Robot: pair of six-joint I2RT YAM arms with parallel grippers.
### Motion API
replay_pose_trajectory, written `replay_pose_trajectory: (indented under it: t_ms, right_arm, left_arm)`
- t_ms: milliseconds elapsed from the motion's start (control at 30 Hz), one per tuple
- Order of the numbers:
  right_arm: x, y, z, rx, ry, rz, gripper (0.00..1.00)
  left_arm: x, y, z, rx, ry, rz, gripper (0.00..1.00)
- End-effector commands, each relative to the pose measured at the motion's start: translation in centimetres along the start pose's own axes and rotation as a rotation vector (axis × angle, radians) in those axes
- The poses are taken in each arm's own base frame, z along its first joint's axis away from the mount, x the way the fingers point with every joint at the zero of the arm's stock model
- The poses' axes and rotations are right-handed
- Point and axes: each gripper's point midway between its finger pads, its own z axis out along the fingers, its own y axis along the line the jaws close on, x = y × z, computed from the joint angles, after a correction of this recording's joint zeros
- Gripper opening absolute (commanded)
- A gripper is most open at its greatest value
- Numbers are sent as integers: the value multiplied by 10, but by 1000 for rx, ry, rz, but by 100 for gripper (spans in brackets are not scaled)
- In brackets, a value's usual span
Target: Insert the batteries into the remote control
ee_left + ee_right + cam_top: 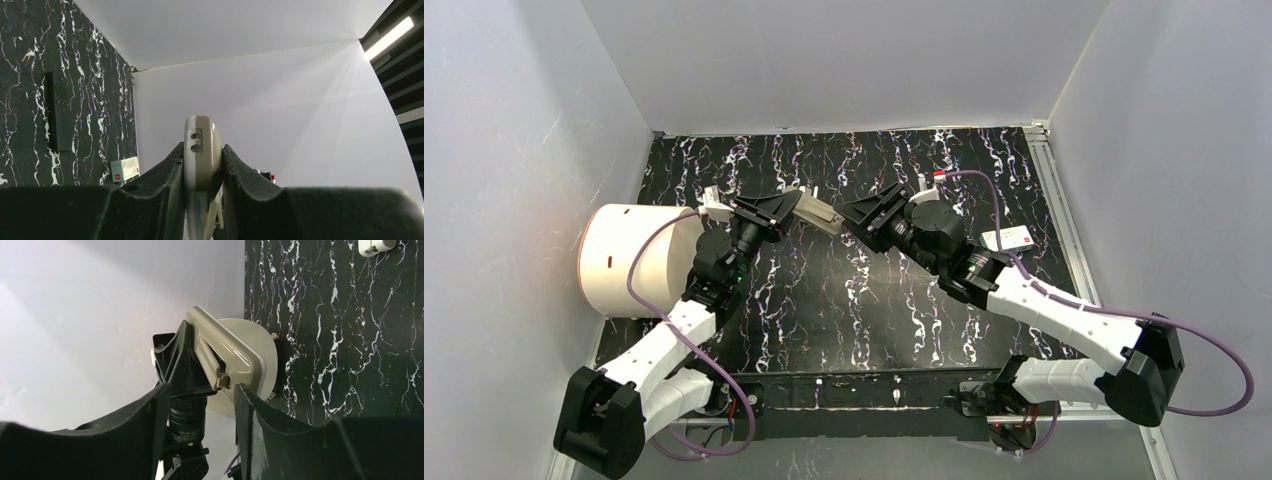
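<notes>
Left gripper [202,149] clenched on the beige remote control [200,131] above the tabletop [824,300], right gripper [202,388] parted at its free end; we judge it light, stiff, slick, best gripped mid-body; batteries unseen.

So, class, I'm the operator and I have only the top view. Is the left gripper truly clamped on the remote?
Observer: Yes. The left wrist view shows the left gripper with fingers pressed on both sides of the remote.
Operator: And the right gripper?
Observer: The right gripper is open in its wrist view, jaws either side of the remote's end.
Operator: Anything I'm missing?
Observer: A black remote lies flat on the table, seen from the left wrist.
</notes>
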Motion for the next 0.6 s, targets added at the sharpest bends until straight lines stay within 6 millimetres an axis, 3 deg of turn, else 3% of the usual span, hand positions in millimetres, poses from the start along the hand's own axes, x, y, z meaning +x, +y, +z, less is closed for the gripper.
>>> replay_pose_trajectory:
  t_ms: [0,133,300,567]
  right_arm:
    - [-16,30,-17,-77,-43,-9,63]
    - [-17,39,-28,-138,-38,-20,77]
    - [-14,24,-37,-105,-22,-61,97]
    - [15,36,-43,-320,116,-109,99]
  left_arm:
    - [-7,-25,-2,81,-18,-3,0]
    - [-8,-26,0,81,-9,-4,0]
    - [-5,-29,2,84,38,-41,0]
    - [20,-29,-2,79,198,-129,0]
